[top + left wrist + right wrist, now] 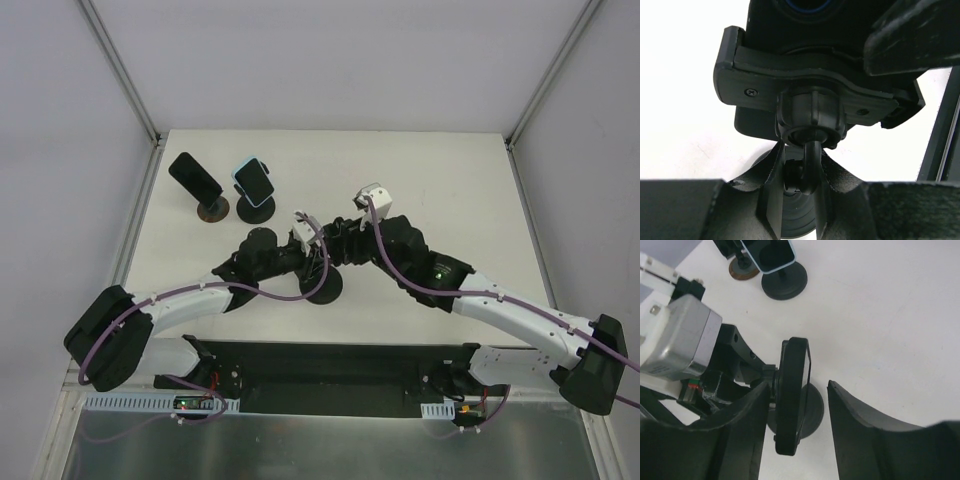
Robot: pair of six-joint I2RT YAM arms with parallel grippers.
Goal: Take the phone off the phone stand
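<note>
A black phone (791,400) stands edge-on in the clamp of a black phone stand (790,65), whose round base (325,288) sits at mid-table. My left gripper (802,156) comes in from behind and is shut on the stand's thin stem (810,167), just under the ball joint. My right gripper (799,386) is open and straddles the phone. Its left finger (747,410) lies close against the clamp side, and its right finger (850,415) stands clear of the screen side. In the top view both wrists hide the phone.
Two more stands are at the back left. One has a brown base and holds a black phone (195,177); the other has a black base and holds a light-blue-cased phone (254,180). Frame posts rise at the table's far corners.
</note>
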